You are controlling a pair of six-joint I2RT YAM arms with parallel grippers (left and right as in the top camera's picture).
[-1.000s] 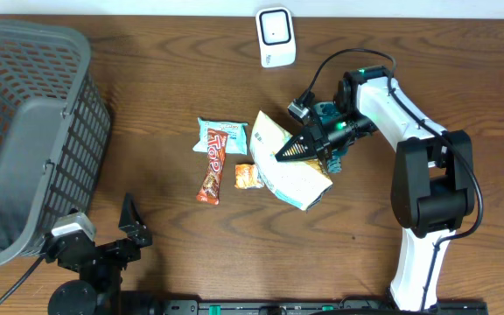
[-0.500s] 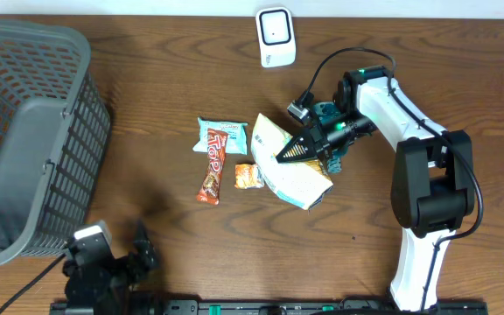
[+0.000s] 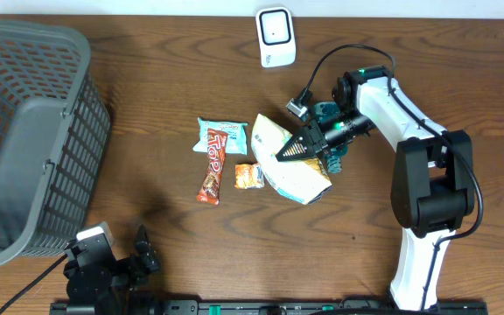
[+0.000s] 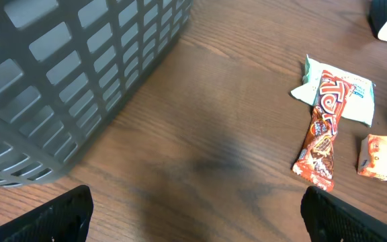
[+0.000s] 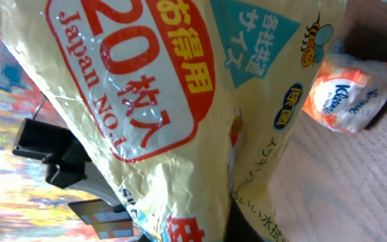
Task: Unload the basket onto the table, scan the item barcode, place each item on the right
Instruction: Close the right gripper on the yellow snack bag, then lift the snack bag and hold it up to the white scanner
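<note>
- Dark wooden table (image 3: 147, 87) sets the scene, left gripper (image 4: 193, 202) spread wide at its front edge.
- Right gripper (image 3: 280, 155) pinches the yellow crinkly plastic packet (image 3: 300, 182) mid-table; a firm clamp matters.
- Small white box scanner (image 3: 275, 35) sits beyond; the unseen barcode should face it squarely.

The right tool (image 3: 294, 150) grips the yellow bag (image 3: 297, 184) near the middle of the worktop (image 3: 147, 79). A white scanner (image 3: 275, 37) stands at the far edge, a grey basket (image 3: 24, 131) at left.
</note>
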